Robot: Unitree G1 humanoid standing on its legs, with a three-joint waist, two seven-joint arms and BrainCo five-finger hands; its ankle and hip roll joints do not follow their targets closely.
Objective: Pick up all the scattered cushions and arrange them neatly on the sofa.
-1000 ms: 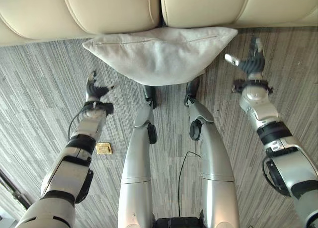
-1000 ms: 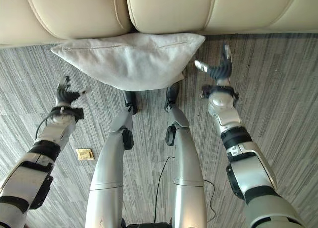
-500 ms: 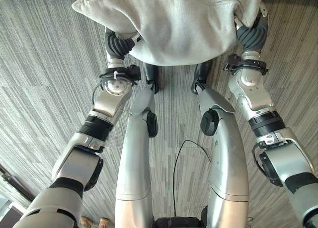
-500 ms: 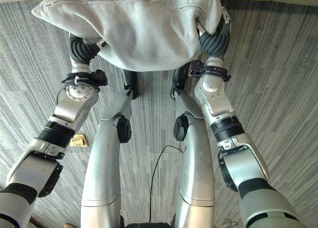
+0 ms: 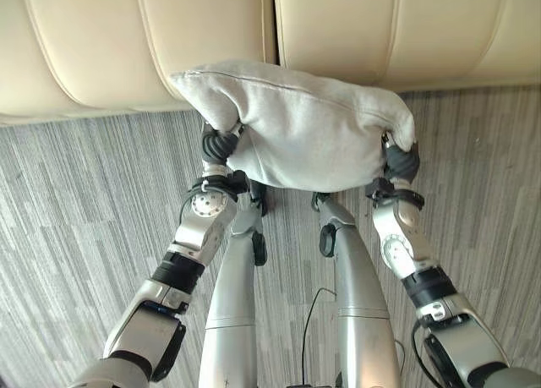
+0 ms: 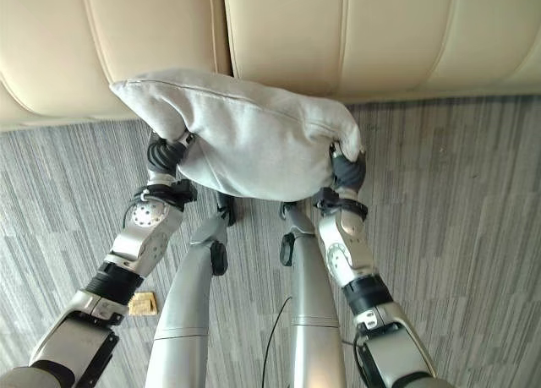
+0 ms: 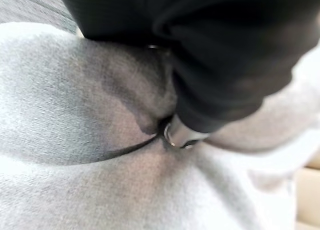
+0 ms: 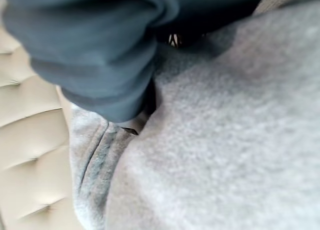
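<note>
Grey cushion (image 5: 308,139) raised off carpet, at 12 o'clock before cream sofa (image 5: 169,41). Left hand (image 5: 216,143) clamped on its 9 o'clock end, right hand (image 5: 402,161) on 3 o'clock end. Probably light, soft, sagging; best gripped by both ends.

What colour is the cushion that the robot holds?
Light grey; the cushion shows best in the left eye view.

Grey cushion (image 5: 308,134) held aloft, left hand (image 5: 216,144) and right hand (image 5: 401,161) at its ends (fingers buried), cream sofa (image 5: 135,41) behind
</note>
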